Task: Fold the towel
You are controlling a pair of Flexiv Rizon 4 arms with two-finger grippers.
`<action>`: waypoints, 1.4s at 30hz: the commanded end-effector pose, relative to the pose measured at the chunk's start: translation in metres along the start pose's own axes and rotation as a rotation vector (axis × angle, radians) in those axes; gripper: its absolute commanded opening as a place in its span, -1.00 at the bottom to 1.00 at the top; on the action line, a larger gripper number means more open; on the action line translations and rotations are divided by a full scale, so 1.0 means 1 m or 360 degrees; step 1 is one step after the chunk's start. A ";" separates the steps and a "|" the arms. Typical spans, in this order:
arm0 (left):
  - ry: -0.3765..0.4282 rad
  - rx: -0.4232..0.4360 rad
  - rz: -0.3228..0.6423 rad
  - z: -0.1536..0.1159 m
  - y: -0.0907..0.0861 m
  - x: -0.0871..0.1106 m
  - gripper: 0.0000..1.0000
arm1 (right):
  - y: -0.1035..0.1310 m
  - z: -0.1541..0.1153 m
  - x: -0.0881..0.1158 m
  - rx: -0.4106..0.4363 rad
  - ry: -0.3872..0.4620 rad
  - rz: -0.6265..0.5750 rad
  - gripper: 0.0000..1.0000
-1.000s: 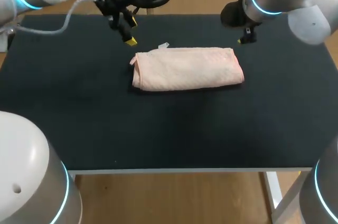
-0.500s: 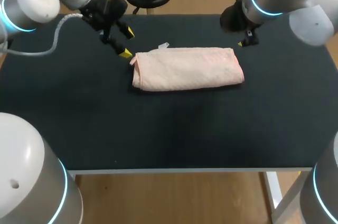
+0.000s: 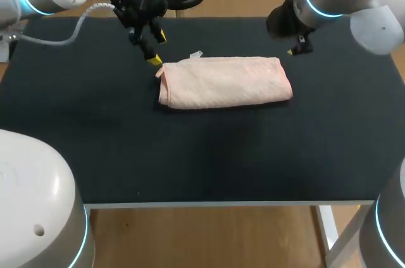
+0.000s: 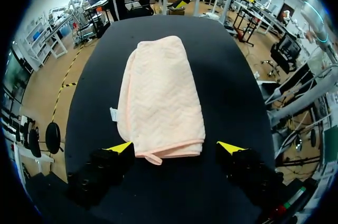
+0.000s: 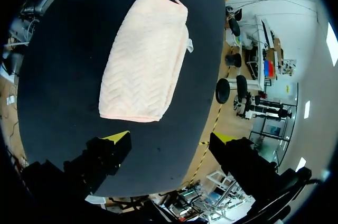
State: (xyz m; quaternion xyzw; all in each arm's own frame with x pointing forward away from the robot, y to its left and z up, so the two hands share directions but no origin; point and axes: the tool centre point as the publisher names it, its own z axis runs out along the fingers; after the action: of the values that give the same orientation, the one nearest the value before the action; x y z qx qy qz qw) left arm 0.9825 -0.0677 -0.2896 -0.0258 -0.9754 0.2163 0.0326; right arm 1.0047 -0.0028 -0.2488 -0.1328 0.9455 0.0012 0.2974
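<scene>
While the pink towel (image 3: 224,82) lies unmoved as a folded oblong on the black worktop (image 3: 221,154), a little toward its far side, the left hand (image 3: 157,47) has swung out to the left and come back within the past second. It now hangs just beside the towel's far left corner with its yellow-tipped fingers apart. The right hand (image 3: 296,47) has scarcely stirred and hovers near the far right corner; from above, its fingers are too hidden to read.

From the left wrist, the towel (image 4: 161,94) stretches away ahead of the left hand (image 4: 176,147). The fingers are spread wide to either side of the short end nearest them, where a small loop hangs off the hem, and they grip nothing.

From the right wrist, the towel (image 5: 145,57) lies ahead of the right hand (image 5: 169,138), whose fingers also stand well apart over bare worktop, clamped on nothing.

With a hand posted at each short end, the left arm's return looks like lining up for a further fold. A swing of the right hand out to the right would probably come next.
</scene>
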 end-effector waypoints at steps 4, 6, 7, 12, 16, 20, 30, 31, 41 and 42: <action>0.0003 0.0002 0.0001 0.000 0.001 -0.001 1.00 | -0.034 -0.001 -0.003 -0.0649 -0.0147 0.1314 1.00; 0.0003 0.0002 0.0001 0.000 0.001 -0.001 1.00 | -0.041 0.004 -0.001 -0.0781 -0.0071 0.1690 1.00; 0.0003 0.0002 0.0001 0.000 0.001 -0.001 1.00 | -0.043 0.007 0.002 -0.0819 -0.0072 0.1810 1.00; 0.0003 0.0002 0.0001 0.000 0.001 -0.001 1.00 | -0.050 0.015 0.017 -0.1050 0.0148 0.2315 1.00; 0.0003 0.0002 0.0001 0.000 0.001 -0.001 1.00 | -0.051 0.019 0.025 -0.1078 0.0194 0.2531 1.00; 0.0003 0.0002 0.0001 0.000 0.001 -0.001 1.00 | -0.059 0.019 0.026 -0.1189 0.0353 0.2713 1.00; 0.0003 0.0002 0.0001 0.000 0.001 -0.001 1.00 | -0.069 0.021 0.023 -0.1181 0.0504 0.2504 1.00; 0.0003 0.0002 0.0001 0.000 0.001 -0.001 1.00 | -0.069 0.021 0.023 -0.1181 0.0504 0.2504 1.00; 0.0003 0.0002 0.0001 0.000 0.001 -0.001 1.00 | -0.056 0.024 0.036 -0.1235 0.0744 0.2816 1.00; 0.0003 0.0002 0.0001 0.000 0.001 -0.001 1.00 | -0.052 0.026 0.041 -0.1207 0.0801 0.2872 1.00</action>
State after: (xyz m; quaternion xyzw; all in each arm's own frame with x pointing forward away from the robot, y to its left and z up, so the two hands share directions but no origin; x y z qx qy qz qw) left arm 0.9826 -0.0672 -0.2895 -0.0258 -0.9754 0.2164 0.0331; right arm 1.0065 -0.0647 -0.2777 0.3717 0.8310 0.4054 0.0833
